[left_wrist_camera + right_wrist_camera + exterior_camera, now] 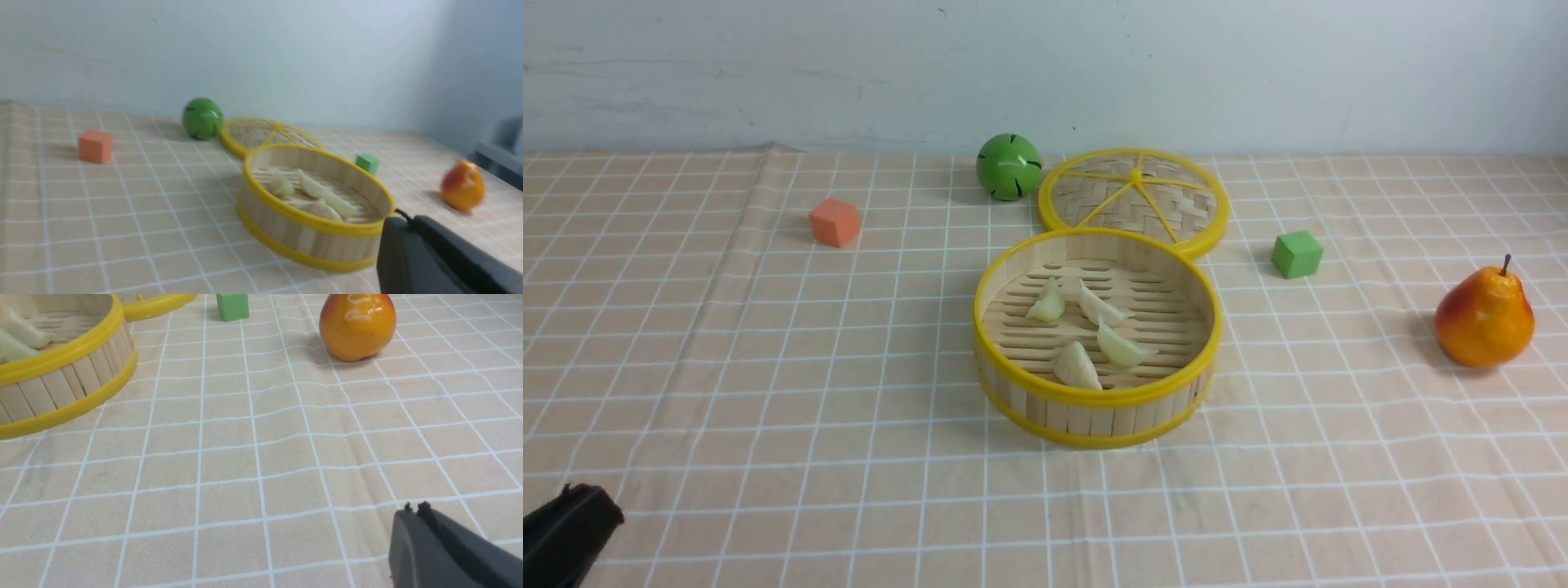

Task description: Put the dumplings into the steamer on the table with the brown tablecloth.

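Bamboo-slat steamer (1096,408) holds four pleated dumplings (1094,335); behind it we note woven lid (1134,200); both tools (408,249) (412,535) appear clenched, empty.

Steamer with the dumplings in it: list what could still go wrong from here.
1. The left gripper appears shut and empty well away from the steamer; a careless approach could nudge the basket and jostle the four dumplings.
2. The lid touches or overlaps the steamer's far rim, so lifting it could drag the basket.
3. The green ball beside the lid could roll if bumped.
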